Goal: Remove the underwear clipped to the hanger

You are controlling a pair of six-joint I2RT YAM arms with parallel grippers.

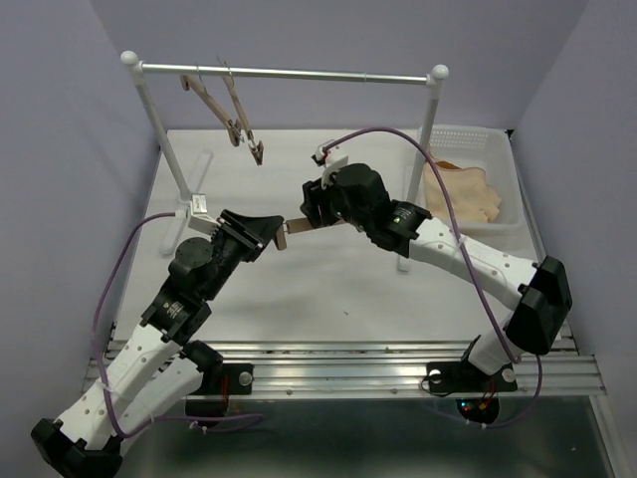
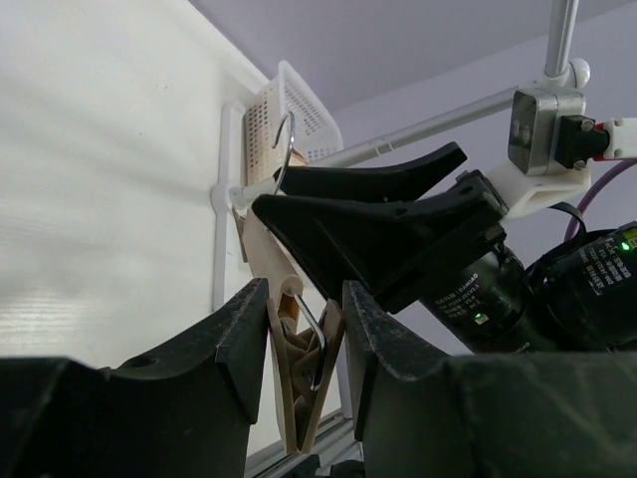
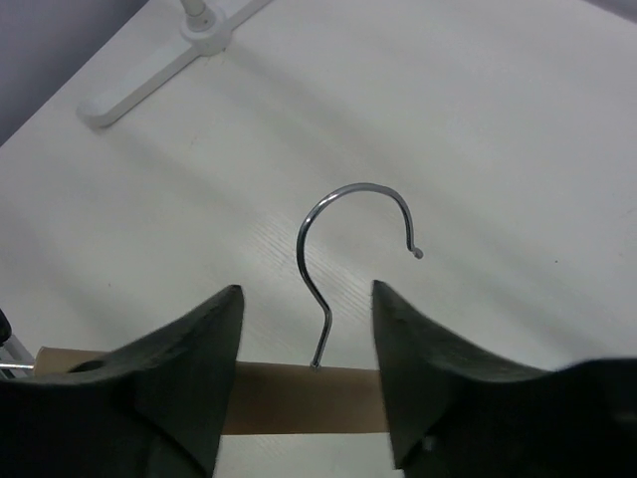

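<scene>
The hanger point(image 1: 296, 229) is a light wooden bar held level above the table between both arms. My left gripper point(image 1: 271, 237) is shut on the clip point(image 2: 299, 388) at the bar's left end, and the clip's wire spring shows between the jaws. My right gripper point(image 3: 307, 294) is open over the middle of the bar point(image 3: 299, 398), with a finger on either side of the metal hook point(image 3: 358, 186). No fabric shows in the clip. The pale beige underwear point(image 1: 468, 194) lies in the white basket point(image 1: 468, 132) at the right, away from both grippers.
A white clothes rack point(image 1: 299, 73) spans the back of the table, with two spare wooden hangers point(image 1: 239, 115) hanging at its left. Its right post point(image 1: 423, 169) stands close behind my right arm. A darker orange cloth point(image 1: 445, 162) also lies in the basket.
</scene>
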